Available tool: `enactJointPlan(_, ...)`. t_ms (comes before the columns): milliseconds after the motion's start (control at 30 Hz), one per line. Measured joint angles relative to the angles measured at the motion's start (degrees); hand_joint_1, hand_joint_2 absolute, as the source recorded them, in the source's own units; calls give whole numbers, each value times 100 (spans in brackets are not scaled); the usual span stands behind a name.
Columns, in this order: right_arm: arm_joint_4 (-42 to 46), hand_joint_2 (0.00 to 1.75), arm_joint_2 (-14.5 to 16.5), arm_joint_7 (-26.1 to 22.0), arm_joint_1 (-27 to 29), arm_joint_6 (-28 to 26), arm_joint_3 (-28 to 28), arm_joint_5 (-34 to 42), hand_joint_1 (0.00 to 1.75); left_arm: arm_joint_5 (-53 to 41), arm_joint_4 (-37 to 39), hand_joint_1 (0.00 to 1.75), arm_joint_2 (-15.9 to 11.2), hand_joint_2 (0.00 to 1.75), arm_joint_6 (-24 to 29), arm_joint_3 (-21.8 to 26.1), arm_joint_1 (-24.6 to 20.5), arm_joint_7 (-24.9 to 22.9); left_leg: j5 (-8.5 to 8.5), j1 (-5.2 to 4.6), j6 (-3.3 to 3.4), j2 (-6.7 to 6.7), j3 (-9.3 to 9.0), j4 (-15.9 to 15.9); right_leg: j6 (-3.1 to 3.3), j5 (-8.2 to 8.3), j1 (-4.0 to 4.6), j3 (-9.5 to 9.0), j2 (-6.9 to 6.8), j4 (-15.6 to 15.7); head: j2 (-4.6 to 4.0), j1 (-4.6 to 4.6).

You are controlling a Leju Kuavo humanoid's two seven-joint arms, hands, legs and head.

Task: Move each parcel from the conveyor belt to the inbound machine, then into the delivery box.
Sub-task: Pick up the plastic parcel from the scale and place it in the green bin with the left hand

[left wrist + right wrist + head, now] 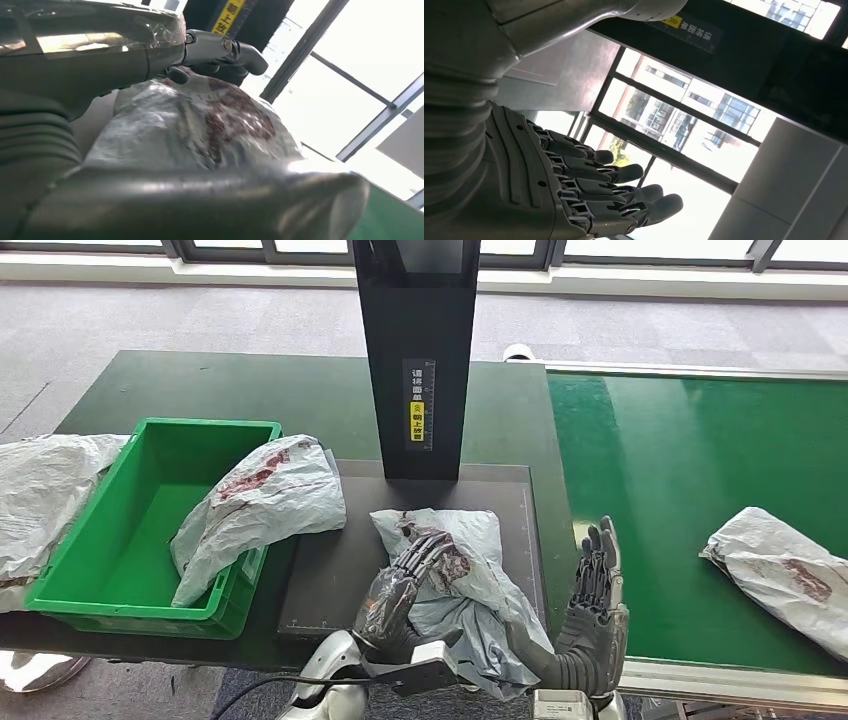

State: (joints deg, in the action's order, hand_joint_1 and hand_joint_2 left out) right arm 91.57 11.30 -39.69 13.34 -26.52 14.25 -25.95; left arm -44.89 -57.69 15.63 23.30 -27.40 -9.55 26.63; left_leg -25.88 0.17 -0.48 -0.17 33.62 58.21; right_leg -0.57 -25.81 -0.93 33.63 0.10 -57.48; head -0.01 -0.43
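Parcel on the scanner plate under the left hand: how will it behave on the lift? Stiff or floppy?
Probably floppy: the parcel is a crinkled grey poly bag, and its near end already droops over the plate's edge. Likely light for its size, since it looks soft and loosely filled. The glossy film may slip under the left hand, which rests on top of it.

A: Where is the parcel [450, 555] lying?

B: It is lying on the inbound machine's platform [330, 575], before the upright column [418, 355], with the left hand [400, 585] resting on it.

A: And the sides?

B: The delivery box [120, 540] is sitting left on the worktop [300, 390], a second parcel [265, 500] hanging over its right rim. The conveyor belt [660, 470] is lying right, carrying a third parcel [785, 575]. The right hand [595, 605] is standing between platform and belt.
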Motion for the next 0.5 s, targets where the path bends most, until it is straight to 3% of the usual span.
enactJointPlan(67, 125, 175, 25, 1, 22, -11, 0, -45, 0, -35, 423, 0, 39, 0, 306, -342, -332, -233, 1, -1, 1, 0, 0, 0, 0, 4, -1, -1, 0, 0, 0, -1)
enactJointPlan(167, 303, 175, 39, -3, 42, -10, 20, -111, 0, 215, 990, 0, 113, 0, 720, -982, -795, -579, 3, -2, 3, 0, 1, 1, -2, 9, -3, -1, 0, 0, -1, -1)
enactJointPlan(300, 491, 175, 48, 29, 43, 2, 96, -167, 0, 636, 1501, 0, 187, 175, 1097, -1784, -1219, -839, 3, -2, 3, -1, 2, 1, -2, 9, -3, -1, 1, 0, 0, -1)
enactJointPlan(500, 637, 175, 77, 73, 30, 88, 147, -258, 0, 891, 2033, 0, 319, 175, 1177, -2543, -1623, -1088, 3, -2, 3, -4, 6, 1, -2, 8, -2, -2, -3, -1, -1, -1)
